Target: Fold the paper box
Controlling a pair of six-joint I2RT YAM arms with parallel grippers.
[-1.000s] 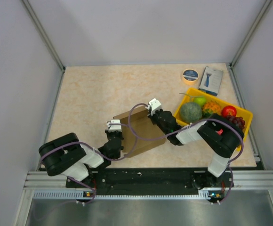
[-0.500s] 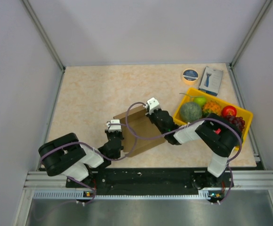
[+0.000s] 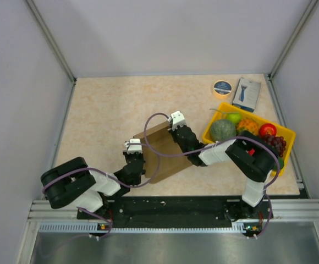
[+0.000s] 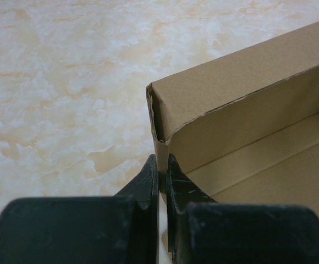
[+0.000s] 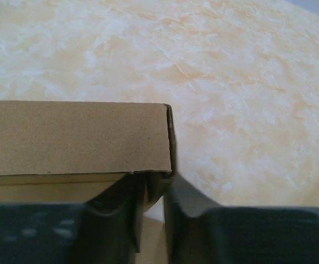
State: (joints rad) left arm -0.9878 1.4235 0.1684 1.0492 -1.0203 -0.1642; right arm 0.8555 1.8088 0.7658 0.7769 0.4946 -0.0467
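Left gripper (image 4: 162, 165) is clamped on the near-left wall of the paper box (image 4: 231, 93), jaws almost shut with one cardboard layer between them, right below the folded-over corner. The box sits mid-table (image 3: 104, 110) between the two arms, tray-shaped, walls up, inside open. The right gripper (image 5: 154, 184) is at the far-right corner, fingers straddling the end of the rolled wall, but there's a visible gap there, so I can't tell if it's actually biting or just bracketing. Risks: the left corner fold looks loose and sprung, with a slot open at the seam. Release either side early and I'd expect that wall to flop back out. If the two arms pull apart or twist out of sync, the thin wall can crease or tear at the pinch, or the box skids on the smooth top. The yellow tray (image 3: 287, 133) of fruit is just beside the right arm's elbow; a wide swing could clip it.
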